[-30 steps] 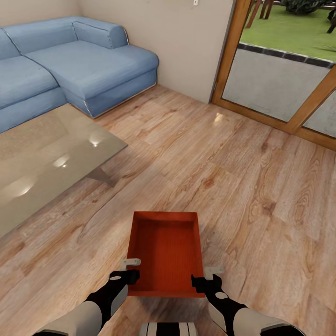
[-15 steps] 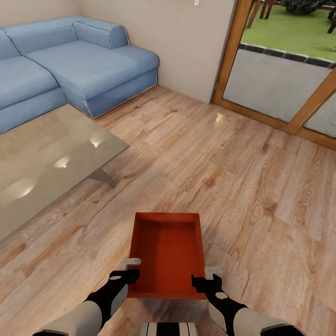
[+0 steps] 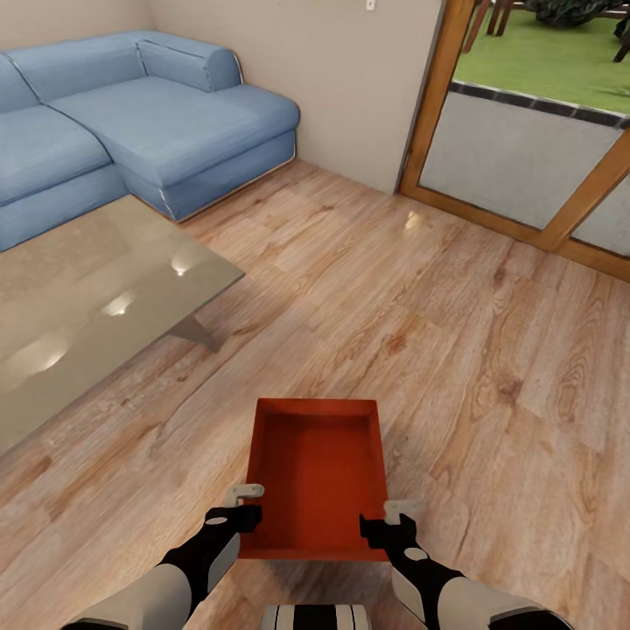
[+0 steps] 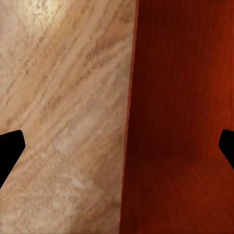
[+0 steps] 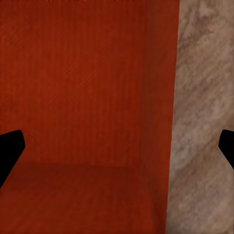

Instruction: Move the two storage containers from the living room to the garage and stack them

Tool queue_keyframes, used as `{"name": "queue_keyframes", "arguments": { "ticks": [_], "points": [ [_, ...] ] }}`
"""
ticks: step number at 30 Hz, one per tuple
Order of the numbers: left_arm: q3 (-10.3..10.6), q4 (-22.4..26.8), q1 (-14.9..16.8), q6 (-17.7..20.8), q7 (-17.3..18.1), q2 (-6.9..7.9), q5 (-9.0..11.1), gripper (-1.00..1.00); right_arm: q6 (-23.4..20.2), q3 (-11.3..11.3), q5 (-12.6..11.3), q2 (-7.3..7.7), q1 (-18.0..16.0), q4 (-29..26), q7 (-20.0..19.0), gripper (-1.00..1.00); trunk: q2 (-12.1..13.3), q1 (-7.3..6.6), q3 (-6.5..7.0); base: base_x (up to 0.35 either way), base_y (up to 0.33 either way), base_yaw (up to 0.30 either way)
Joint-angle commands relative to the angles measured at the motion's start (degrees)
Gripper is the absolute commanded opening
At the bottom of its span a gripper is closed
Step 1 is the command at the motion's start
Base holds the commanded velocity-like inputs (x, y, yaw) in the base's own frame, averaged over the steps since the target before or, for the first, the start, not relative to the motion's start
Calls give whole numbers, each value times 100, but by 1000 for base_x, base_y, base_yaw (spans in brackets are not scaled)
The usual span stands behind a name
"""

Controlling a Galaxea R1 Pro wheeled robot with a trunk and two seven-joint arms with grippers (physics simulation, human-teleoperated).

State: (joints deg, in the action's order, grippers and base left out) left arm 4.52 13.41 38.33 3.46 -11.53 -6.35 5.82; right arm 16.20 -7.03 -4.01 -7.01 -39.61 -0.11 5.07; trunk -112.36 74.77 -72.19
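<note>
Head view: one red-orange storage container [image 3: 317, 477] rests low in front of my trunk, on the living room's wood-plank floor [image 3: 490, 367], not yet gripped, my left gripper [image 3: 248, 500] at its left wall and my right gripper [image 3: 392, 514] at its right wall, both near the close end. The glass coffee table [image 3: 96, 297] lies to the left, the blue sofa [image 3: 149, 114] far left, the wood-framed glass door [image 3: 534, 131] far right. Left wrist view: my fingers [image 4: 9, 151] straddle the container's left wall, spread wide rather than pinched. Right wrist view: my fingers [image 5: 9, 148] straddle the right wall likewise. Judgement: the bin is not held yet; my open fingers are only placed around its walls.
</note>
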Motion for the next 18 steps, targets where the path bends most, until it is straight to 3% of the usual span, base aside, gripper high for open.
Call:
{"name": "queue_keyframes", "arguments": {
  "ticks": [1, 5, 18],
  "points": [
    [49, 13, -1, 32, -34, 2, 60, 100, 23, -49, -75, -2, -3, 5, 20, 100, -1, -1, -3, 0, 10, 0],
    [49, 13, -1, 32, -34, 2, 60, 100, 31, -52, -215, 5, -3, 8, 20, 100, -1, -1, -3, 0, 4, 0],
    [49, 13, -1, 32, -34, 2, 60, 100, 39, -53, -255, 105, -3, 3, 20, 100, -1, -1, -3, 0, 0, 0]
  ]
}}
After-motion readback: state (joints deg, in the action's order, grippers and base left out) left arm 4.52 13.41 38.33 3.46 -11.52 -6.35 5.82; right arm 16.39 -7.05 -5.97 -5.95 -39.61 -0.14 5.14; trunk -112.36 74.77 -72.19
